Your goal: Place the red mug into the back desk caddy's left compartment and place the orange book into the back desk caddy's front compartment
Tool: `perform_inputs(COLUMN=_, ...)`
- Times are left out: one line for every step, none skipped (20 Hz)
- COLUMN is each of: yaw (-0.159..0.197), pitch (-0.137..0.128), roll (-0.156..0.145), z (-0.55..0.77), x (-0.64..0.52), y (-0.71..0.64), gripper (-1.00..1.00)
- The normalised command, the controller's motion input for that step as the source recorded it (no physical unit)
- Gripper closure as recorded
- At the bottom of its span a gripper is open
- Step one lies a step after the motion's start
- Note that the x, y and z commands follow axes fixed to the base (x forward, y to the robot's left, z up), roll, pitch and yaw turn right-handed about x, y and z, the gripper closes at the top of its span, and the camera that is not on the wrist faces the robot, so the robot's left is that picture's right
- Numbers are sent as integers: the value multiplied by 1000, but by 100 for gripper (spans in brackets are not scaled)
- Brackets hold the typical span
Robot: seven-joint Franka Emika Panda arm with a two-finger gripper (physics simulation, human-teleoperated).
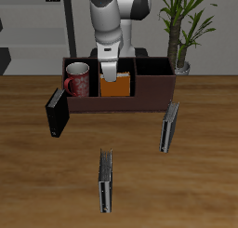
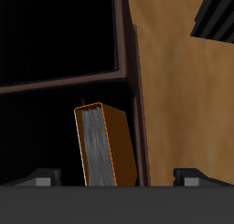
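Surface (image 1: 200, 190) – wood look, warm brown grain in planks, matt. Back desk caddy (image 1: 153, 90) – dark brown-maroon, smooth, dull finish; dark matt lining inside. Red mug (image 1: 77, 81) – glazed-ceramic look, speckled pink-white pattern, slight sheen, pale inside. Orange book (image 2: 119, 145) – plain smooth orange cover, matt; page edges grey-white, finely streaked like paper. Robot arm (image 1: 116, 13) – glossy white shell with dark joints, plastic-like. Three standing books – dark grey-black covers, matt; pale page edges. Tool fingers (image 2: 41, 176) – grey, dull metal look.
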Motion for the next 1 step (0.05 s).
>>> perform_inputs(yaw=0, pitch=0, roll=0, z=-29, x=46, y=-57, gripper=-100)
